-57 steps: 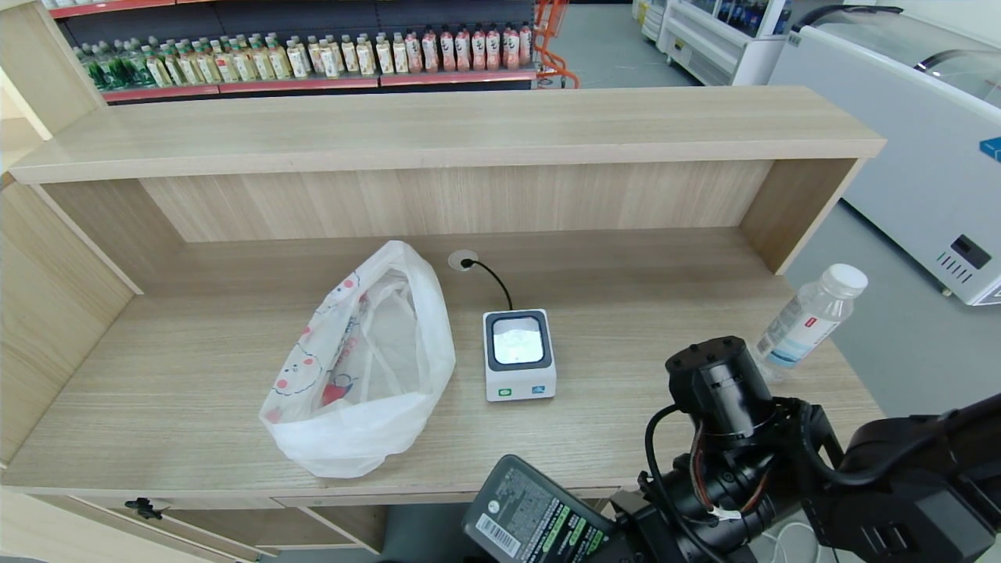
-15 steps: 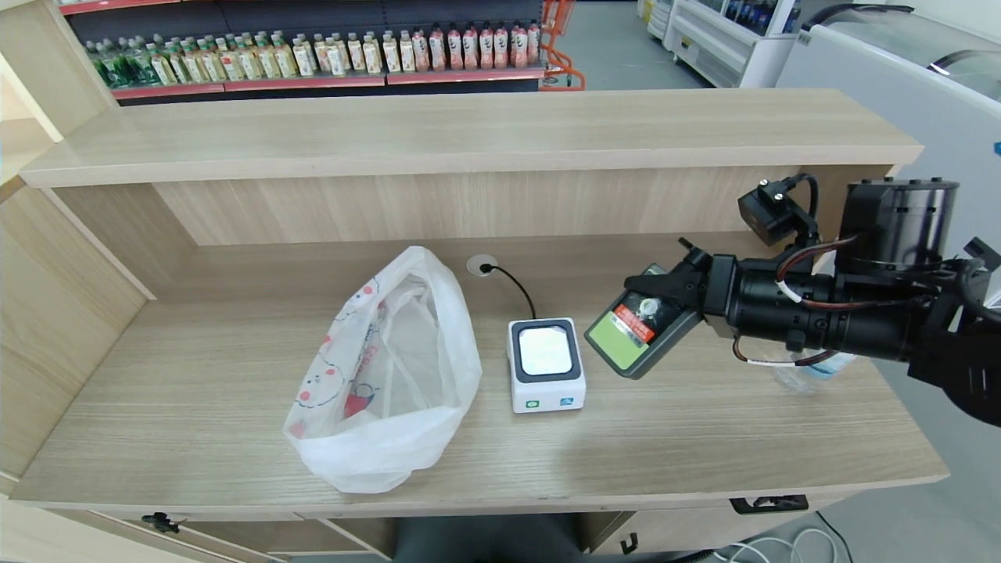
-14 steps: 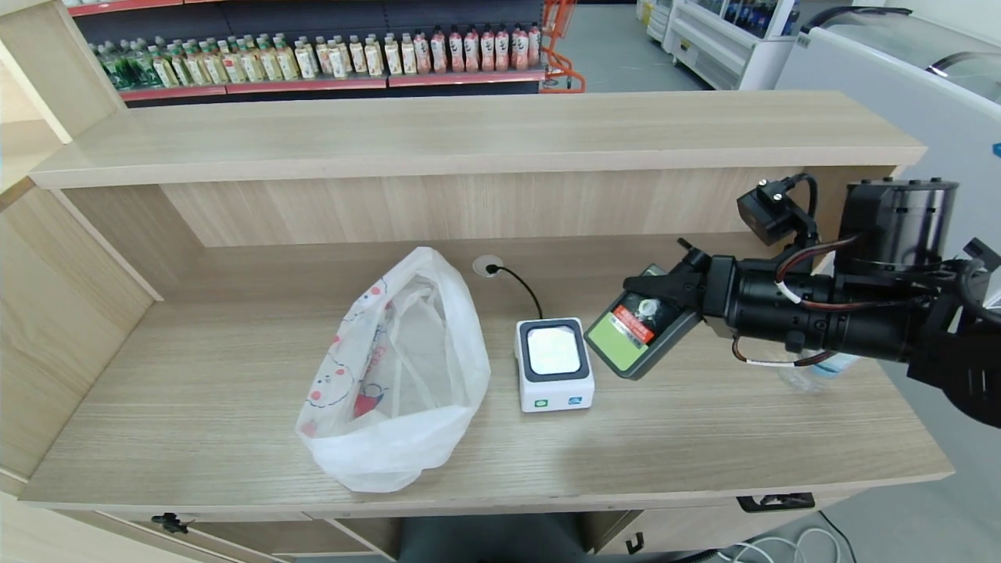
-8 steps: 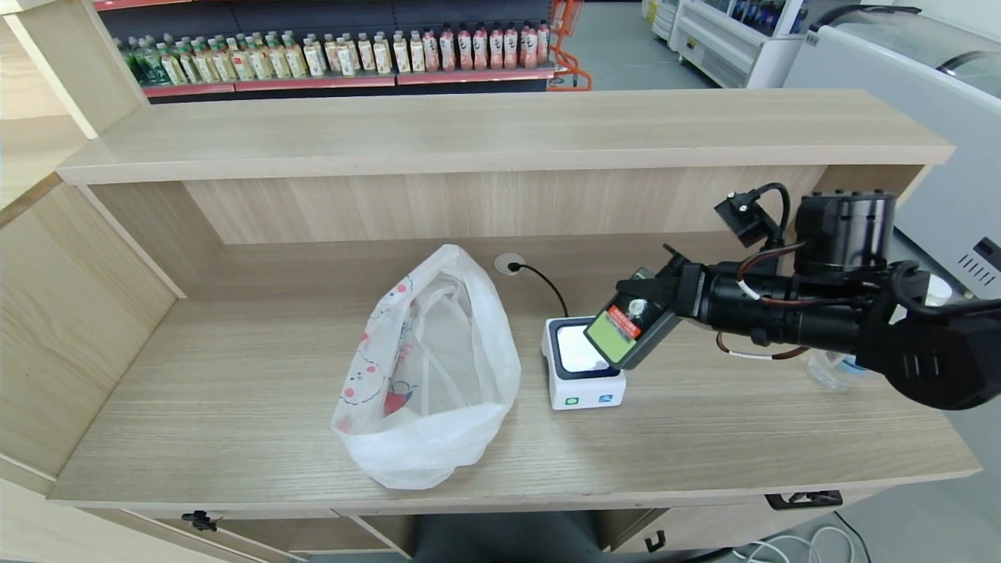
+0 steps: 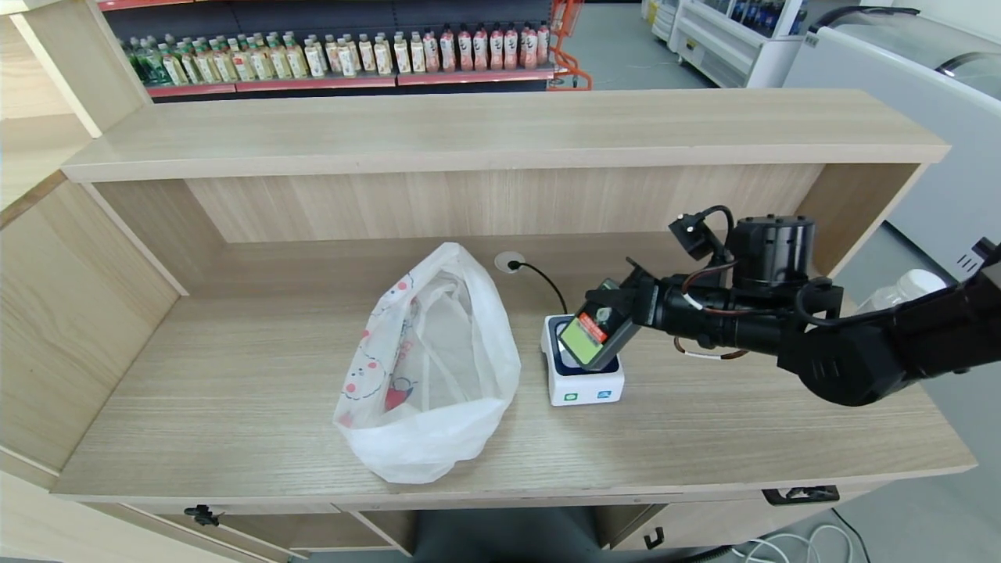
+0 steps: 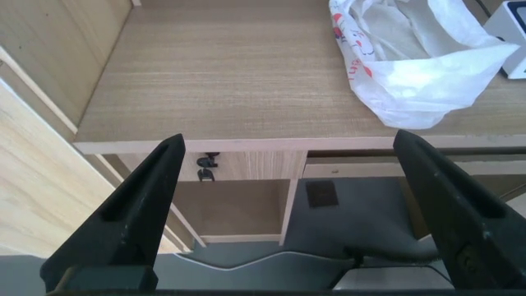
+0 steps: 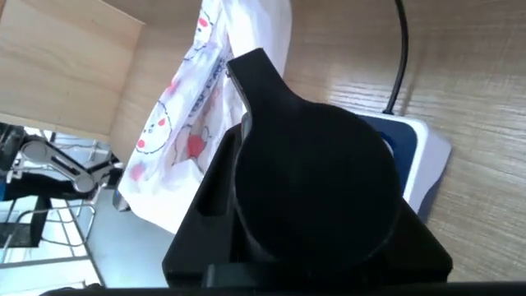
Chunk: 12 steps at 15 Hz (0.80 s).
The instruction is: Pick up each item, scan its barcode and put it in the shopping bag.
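My right gripper is shut on a dark grey box with a green and red label. It holds the box tilted just above the glass of the white barcode scanner, labelled face up toward me. The white shopping bag with cartoon prints lies open to the left of the scanner, beside it in the right wrist view too: bag, scanner. A clear water bottle with a white cap stands at the counter's far right, behind my right arm. My left gripper hangs open below the counter's front edge.
The scanner's black cable runs back to a hole in the counter. A raised wooden shelf and a side wall enclose the counter at the back and left. Bare wood lies left of the bag and in front of the scanner.
The head camera shifted. My right arm brought the box in from the counter's front edge, then carried it left until it is over the scanner.
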### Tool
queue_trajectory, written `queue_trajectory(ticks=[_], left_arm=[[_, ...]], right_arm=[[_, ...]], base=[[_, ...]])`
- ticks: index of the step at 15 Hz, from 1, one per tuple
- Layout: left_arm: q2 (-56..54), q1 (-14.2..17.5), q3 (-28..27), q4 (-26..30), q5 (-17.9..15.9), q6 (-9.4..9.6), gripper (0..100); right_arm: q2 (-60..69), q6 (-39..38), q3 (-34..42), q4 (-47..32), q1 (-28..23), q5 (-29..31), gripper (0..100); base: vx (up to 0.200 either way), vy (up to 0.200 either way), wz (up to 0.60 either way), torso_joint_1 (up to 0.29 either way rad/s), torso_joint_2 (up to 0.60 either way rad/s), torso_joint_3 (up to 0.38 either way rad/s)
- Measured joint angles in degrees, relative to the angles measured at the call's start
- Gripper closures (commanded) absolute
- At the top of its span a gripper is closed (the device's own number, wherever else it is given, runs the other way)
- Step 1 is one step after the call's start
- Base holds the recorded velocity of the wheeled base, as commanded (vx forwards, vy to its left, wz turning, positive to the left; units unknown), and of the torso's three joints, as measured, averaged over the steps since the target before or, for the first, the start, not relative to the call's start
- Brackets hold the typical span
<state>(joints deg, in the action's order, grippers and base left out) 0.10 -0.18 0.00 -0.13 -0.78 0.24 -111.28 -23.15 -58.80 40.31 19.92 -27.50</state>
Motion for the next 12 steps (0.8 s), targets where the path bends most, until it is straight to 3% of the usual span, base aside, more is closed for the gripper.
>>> queue_trajectory(ticks=[12], left_arm=[[0.0,0.0,0.0,0.0,0.0,0.02,0]], right_arm=[[-5.1,0.0,-3.7,0.6,1.2,0.1,100]], base=[[0.000,0.000,0.00,0.000,0.00,0.000]])
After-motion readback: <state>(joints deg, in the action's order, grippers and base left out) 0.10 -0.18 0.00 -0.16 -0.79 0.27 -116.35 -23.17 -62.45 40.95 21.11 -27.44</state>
